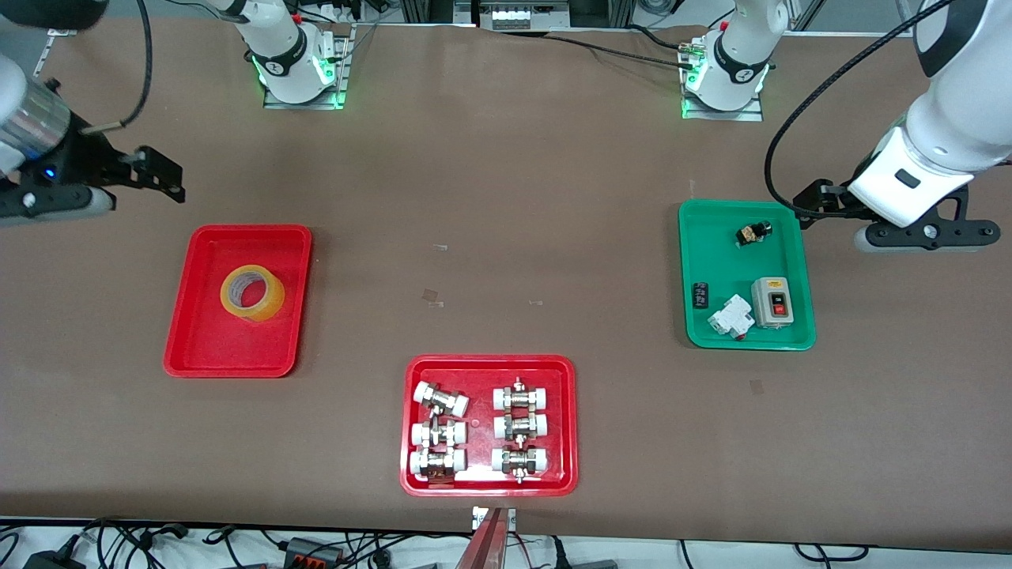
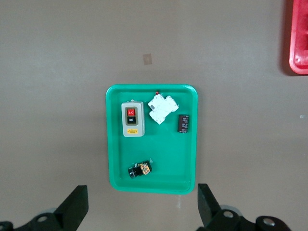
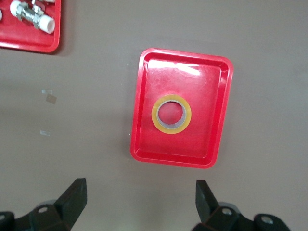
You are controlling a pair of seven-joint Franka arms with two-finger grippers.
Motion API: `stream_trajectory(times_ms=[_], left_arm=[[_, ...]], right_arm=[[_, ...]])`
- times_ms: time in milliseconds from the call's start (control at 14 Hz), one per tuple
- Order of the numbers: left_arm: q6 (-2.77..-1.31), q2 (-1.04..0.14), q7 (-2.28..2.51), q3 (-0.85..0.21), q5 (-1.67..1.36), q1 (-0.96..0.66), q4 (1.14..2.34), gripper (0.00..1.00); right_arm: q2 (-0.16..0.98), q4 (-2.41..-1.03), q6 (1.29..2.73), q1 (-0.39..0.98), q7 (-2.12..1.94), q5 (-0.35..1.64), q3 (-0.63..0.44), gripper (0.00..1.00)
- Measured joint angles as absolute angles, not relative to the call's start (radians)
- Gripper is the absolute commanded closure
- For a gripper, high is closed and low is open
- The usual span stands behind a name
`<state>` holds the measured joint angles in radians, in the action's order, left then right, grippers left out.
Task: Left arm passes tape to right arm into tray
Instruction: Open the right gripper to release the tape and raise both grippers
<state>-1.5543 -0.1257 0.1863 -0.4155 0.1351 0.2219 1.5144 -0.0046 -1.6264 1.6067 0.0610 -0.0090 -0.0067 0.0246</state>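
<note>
Both pairs of jaws stand spread wide and hold nothing: the left gripper [image 2: 139, 207] hangs over bare table beside the green tray [image 1: 798, 273], and the right gripper [image 3: 139, 204] over bare table beside the red tray [image 1: 182, 348]. Containers, largest contents first: the red tray holds the tape [image 1: 252, 292], lying flat near its middle; a second red tray [image 1: 411, 482], nearest the front camera, holds metal fittings [image 1: 480, 431] in two columns; the green tray holds a grey switch box [image 1: 772, 301], a white breaker [image 1: 730, 317] and two small black parts.
</note>
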Motion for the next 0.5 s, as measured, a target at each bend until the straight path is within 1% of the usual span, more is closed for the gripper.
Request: stream_trajectory(times_ms=[143,286,500], left_arm=[[-1.554,-0.14,0.183,-0.432,0.133,0.203,1.502,0.0],[-1.553,-0.15,0.214,-0.452,0.132,0.144,1.496,0.0],[-1.553,-0.169,0.225,-0.459,0.159,0.089,1.488,0.0]], right_arm=[[-0.002,-1.592,1.576,0.06,0.101,-0.007,0.023,0.0],[0.005,-1.564,1.561,0.061,0.187,-0.007,0.024,0.0],[0.009,-1.552,1.56,0.059,0.204,-0.007,0.022,0.0]])
